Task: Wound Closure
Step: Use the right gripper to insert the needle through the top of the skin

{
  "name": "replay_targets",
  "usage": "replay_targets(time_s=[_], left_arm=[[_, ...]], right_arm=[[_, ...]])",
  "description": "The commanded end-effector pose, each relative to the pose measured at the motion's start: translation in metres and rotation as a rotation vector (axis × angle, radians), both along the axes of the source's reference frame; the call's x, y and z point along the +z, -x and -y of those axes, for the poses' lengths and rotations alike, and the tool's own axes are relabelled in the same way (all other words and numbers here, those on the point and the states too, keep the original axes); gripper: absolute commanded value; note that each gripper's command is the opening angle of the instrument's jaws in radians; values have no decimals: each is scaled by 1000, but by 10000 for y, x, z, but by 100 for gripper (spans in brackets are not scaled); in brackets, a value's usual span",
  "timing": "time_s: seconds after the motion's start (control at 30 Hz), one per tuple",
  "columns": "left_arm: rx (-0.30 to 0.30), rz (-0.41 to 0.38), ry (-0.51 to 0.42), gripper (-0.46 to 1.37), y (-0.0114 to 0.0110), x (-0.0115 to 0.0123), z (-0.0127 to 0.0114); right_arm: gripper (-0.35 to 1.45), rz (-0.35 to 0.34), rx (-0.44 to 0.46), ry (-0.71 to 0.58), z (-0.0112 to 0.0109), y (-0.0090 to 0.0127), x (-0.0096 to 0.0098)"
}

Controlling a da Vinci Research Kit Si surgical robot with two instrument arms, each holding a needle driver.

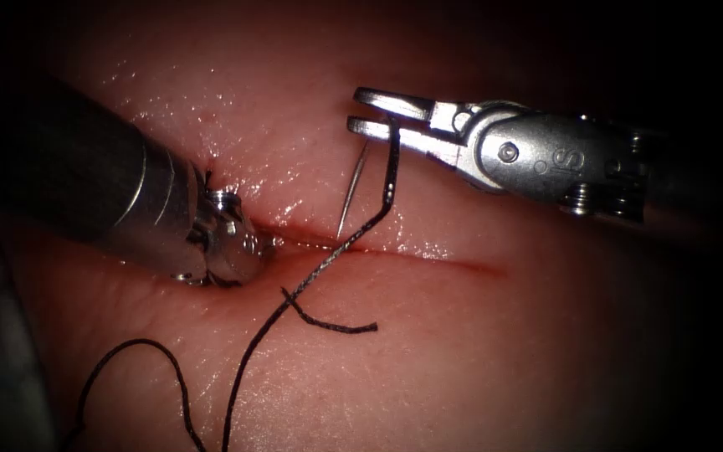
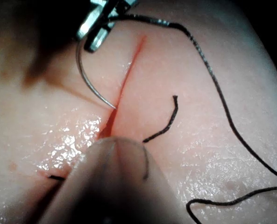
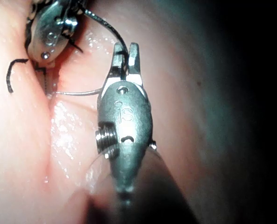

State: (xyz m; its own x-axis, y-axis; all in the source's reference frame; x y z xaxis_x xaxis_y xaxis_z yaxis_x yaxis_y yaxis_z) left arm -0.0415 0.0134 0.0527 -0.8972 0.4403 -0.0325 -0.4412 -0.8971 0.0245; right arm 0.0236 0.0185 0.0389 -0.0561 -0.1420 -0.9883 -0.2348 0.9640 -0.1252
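We held the needle in the right tool, its jaws pinched on the needle's back end close to where the thread joins, so the curve hung down and the tip rested at the upper lip of the cut, touching or just short of the tissue; we could not tell whether it had pierced. The left tool lay at the cut's left end with its tip pressed into the wound, and we could not tell how its jaws stood or whether they gripped the tissue edge. To do this step well, we judged that the grip should stay firm near the swage and that the wrist should roll so the tip followed the needle's own curve, meeting the lip squarely instead of skating along it. The thread crossed the cut just beside the tip and trailed off in loops below, and a short cut end of thread lay under the wound; either might snag. The cut lay open and red near the left tool, with wet glare on the skin beside it.
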Motion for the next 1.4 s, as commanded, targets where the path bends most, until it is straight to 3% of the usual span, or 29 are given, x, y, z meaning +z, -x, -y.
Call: replay_targets(time_s=[0.03, 0.23, 0.4, 0.6, 0.73, 1.03, 1.4], left_arm=[[0, 4, -7, -35, 0, 0, 0], [0, 4, -9, -35, 1, -6, 2], [-1, 6, -21, -35, 3, -25, 3], [1, 34, -25, 11, 2, -58, 8], [6, 88, -26, 23, 2, -75, 11], [10, 251, 6, 4, 12, -100, 13], [22, 368, 7, 0, 14, -76, 15]], right_arm=[[-35, -1, 8, -1, 0, 0, -1], [-35, 1, 8, 4, -1, 0, -1], [-35, 3, 9, 7, -4, 0, -1], [-35, 4, 9, 11, -7, 0, -1], [-35, 6, 10, 17, -8, 0, 0], [-35, 7, 12, 48, -8, -3, 2], [-35, -2, -1, 127, -9, -15, 1]])
